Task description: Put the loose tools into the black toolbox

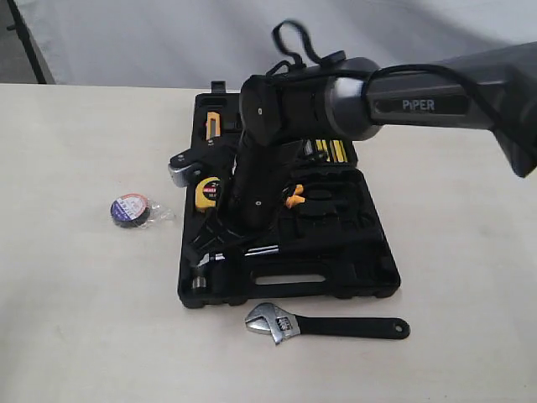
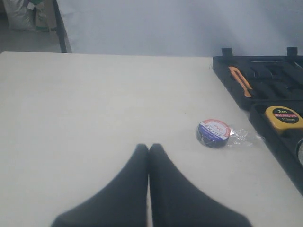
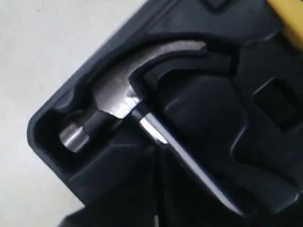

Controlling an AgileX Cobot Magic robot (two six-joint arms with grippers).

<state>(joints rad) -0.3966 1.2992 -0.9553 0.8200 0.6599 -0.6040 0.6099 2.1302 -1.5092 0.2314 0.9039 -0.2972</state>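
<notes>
Hovering over the black plastic toolbox [image 1: 369, 277], your right gripper [image 3: 155, 158] sits pressed together by the recessed steel claw hammer [image 3: 113, 92]; silver adjustable wrench [image 1: 281, 323] at the toolbox's six o'clock, black tape roll [image 1: 130, 210] at nine.

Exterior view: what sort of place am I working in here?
Probably a staged test bench rather than a real workshop: a plain pale table, a white backdrop behind it, and just one black toolbox with a wrench and tape roll laid out beside it.
</notes>
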